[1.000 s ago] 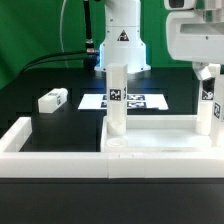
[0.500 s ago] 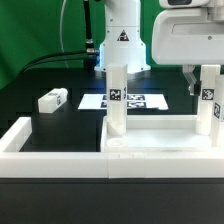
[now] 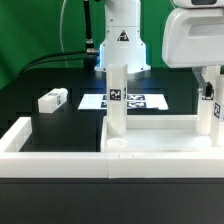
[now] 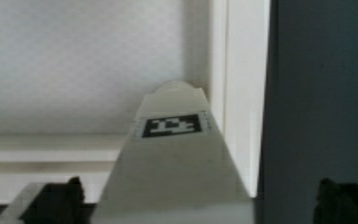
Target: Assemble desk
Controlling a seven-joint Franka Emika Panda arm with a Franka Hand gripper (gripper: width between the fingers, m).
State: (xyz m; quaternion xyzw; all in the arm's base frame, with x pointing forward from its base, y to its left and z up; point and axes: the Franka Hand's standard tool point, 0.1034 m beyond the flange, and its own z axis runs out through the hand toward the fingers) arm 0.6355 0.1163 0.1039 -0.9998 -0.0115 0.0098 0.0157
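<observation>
The white tabletop slab with a raised rim lies at the front of the table. Three white tagged leg posts stand upright on it, one near its left corner and two at the exterior view's right. My gripper hangs over the top of one of the right posts. In the wrist view this post rises between my fingertips. The gripper is open, with gaps on both sides of the post. The slab's surface lies below.
A fourth leg post lies loose on the black table at the exterior view's left. The marker board lies behind the slab, near the robot base. The long low white border wall runs along the front and left.
The gripper swung toward the exterior view's left, then came back to the right, over one of the right posts. The posts and slab have not moved.
</observation>
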